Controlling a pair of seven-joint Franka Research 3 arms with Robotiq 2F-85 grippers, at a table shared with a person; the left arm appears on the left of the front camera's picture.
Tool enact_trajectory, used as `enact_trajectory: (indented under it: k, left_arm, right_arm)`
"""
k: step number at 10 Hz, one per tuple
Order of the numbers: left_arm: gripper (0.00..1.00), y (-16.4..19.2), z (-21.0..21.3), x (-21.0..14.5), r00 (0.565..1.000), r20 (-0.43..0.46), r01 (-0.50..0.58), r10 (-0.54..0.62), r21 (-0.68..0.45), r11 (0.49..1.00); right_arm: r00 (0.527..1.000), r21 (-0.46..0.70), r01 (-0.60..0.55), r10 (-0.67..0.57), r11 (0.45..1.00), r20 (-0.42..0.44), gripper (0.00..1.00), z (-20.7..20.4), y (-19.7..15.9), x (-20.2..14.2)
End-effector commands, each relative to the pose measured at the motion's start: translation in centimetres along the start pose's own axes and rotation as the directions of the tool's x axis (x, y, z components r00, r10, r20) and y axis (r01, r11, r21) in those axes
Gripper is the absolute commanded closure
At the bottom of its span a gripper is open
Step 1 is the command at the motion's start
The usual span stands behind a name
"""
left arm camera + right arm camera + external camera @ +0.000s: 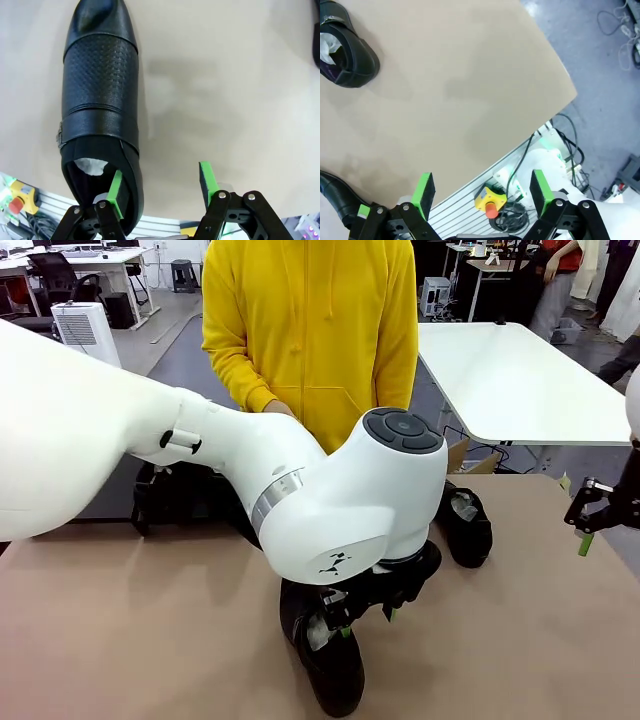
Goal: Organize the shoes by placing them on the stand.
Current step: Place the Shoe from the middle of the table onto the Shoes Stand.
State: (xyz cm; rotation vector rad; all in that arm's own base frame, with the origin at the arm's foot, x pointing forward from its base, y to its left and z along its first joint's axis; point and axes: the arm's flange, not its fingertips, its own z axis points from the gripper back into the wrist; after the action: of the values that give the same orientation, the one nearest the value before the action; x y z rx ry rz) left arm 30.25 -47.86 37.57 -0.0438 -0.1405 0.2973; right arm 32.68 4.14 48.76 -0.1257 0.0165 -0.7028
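A glossy black shoe (pixel 330 665) (pixel 100 100) stuffed with white paper lies at the table's near middle, toe toward the far side. My left gripper (pixel 365 615) (pixel 161 185) hangs over its heel, jaws open. One green finger (pixel 116 187) is inside the shoe's opening and the other finger (pixel 207 181) stands clear outside its side wall. A second shoe (pixel 465 525) (pixel 345 50) lies right of centre. My right gripper (pixel 588 528) (pixel 482 192) hovers open and holds nothing at the table's right edge. The black stand (pixel 105 500) shows at far left, mostly hidden behind my left arm.
A person in a yellow hoodie (pixel 310 330) stands at the far side, one hand (pixel 280 408) by my left arm. A yellow emergency-stop button (pixel 490 202) sits below the table's edge. A white table (pixel 520 380) stands behind on the right.
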Motion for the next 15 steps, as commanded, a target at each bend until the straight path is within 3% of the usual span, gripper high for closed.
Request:
enact_trajectory:
  k: [1, 5, 6, 9, 10, 15]
  left_arm:
    - [0.27, 0.1, -1.0, -0.1, 1.0, 0.015, -0.01, 0.01, 0.006, 1.0]
    - [0.27, 1.3, -2.6, -0.1, 1.0, 0.001, -0.01, 0.01, 0.012, 1.0]
    - [0.32, 1.6, -2.9, -0.1, 1.0, -0.013, 0.001, -0.001, 0.006, 1.0]
    - [0.92, 2.0, -2.7, 0.2, 1.0, -0.003, -0.001, 0.002, 0.01, 1.0]
    - [1.0, 2.2, -2.7, 0.2, 1.0, -0.003, -0.003, 0.003, 0.016, 1.0]
    - [1.0, 3.4, -3.2, -0.1, 0.999, -0.039, -0.006, 0.008, 0.04, 0.999]
  right_arm:
    - [1.0, 0.011, -0.002, 0.001, 1.0, 0.008, 0.0, 0.1, 0.0, 0.3]
    - [1.0, 0.011, -0.002, 0.001, 1.0, 0.008, 0.0, 0.1, 0.0, 0.3]
    - [1.0, 0.011, -0.002, 0.001, 1.0, 0.008, 0.0, 0.1, 0.0, 0.3]
    - [1.0, 0.011, -0.002, 0.001, 1.0, 0.008, 0.0, 0.1, 0.0, 0.3]
    - [1.0, 0.011, -0.002, 0.001, 1.0, 0.008, 0.0, 0.1, 0.0, 0.3]
    - [1.0, 0.011, -0.002, 0.001, 1.0, 0.008, 0.0, 0.1, 0.0, 0.3]
